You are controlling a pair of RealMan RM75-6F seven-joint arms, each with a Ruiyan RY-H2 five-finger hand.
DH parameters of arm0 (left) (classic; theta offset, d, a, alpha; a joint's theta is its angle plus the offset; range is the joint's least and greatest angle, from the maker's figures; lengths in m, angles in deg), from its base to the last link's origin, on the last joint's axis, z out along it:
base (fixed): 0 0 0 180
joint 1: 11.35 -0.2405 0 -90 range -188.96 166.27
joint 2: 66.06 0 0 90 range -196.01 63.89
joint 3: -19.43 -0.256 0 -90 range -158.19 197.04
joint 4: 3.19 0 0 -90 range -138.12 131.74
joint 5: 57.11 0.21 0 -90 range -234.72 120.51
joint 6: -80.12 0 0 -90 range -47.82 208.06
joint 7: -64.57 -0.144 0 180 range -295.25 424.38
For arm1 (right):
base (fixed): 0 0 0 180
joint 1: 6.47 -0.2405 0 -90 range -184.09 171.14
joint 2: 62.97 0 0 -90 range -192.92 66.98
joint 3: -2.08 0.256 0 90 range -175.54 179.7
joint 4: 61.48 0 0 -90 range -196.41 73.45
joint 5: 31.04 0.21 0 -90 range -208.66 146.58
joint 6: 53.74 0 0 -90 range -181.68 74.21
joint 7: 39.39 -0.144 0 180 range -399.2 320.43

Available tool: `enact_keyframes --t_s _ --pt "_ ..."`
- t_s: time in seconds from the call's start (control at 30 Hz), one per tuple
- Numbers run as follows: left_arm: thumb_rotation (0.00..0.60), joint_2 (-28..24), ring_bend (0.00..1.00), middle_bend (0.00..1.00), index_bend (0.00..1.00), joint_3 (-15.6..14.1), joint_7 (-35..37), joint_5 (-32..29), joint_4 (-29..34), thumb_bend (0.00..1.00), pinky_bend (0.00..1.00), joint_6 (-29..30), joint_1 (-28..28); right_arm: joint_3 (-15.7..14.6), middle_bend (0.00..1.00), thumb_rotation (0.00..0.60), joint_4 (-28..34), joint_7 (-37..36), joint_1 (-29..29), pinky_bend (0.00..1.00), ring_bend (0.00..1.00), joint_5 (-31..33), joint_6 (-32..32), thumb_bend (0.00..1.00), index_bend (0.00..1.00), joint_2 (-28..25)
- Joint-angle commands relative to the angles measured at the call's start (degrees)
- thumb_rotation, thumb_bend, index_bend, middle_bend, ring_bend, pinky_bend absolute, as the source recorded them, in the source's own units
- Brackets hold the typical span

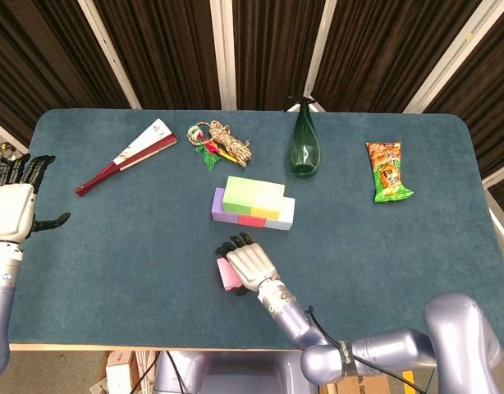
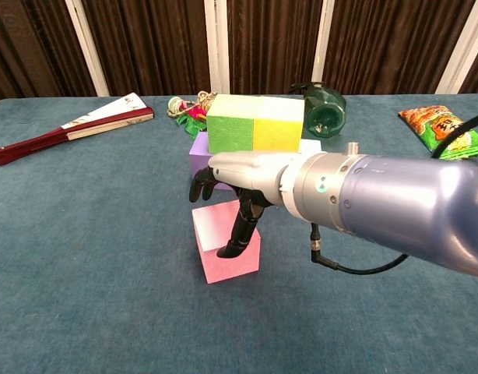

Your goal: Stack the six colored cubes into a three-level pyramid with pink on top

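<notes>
The right robot hand is draped over the pink cube, fingers curled down past its far edge and the thumb laid against its near face; whether it's actually gripped can't be told. The cube is sat on the bench, just in front of the two-level stack: purple cube, red cube and white cube at the bottom, green cube and yellow cube on top. The left robot hand is held spread and empty at the far left edge. A fan, rope bundle, green bottle and snack bag are lined up further back.
</notes>
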Motion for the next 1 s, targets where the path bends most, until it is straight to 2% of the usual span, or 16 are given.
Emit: enact_keyframes --t_s 0.03,0.4,0.77,1.0 --pt "0.6 0.09 0.0 0.09 0.13 -0.04 -0.15 0.04 -0.09 0.2 0.0 -0.11 0.03 -0.24 0.21 0.6 -1.39 -0.45 -0.55 0.01 0.1 0.06 -0.43 0.25 0.24 0.71" --pt "0.6 0.23 0.0 0.09 0.14 0.15 -0.31 -0.31 -0.5 0.2 0.0 -0.26 -0.15 -0.47 0.27 0.6 -4.54 -2.02 -1.51 0.01 0.12 -0.02 -1.08 0.25 0.29 1.55" --pt "0.6 0.09 0.0 0.09 0.16 0.27 -0.54 -0.24 0.0 0.2 0.0 -0.04 -0.39 -1.16 0.3 0.6 -4.89 -2.55 -1.63 0.01 0.14 -0.07 -0.72 0.25 0.35 0.91" --pt "0.6 0.07 0.0 0.09 0.16 0.23 -0.71 -0.03 0.21 0.2 0.0 0.11 -0.55 -1.48 0.37 0.6 -4.52 -3.29 -1.27 0.01 0.2 -0.98 0.03 0.25 0.44 0.45"
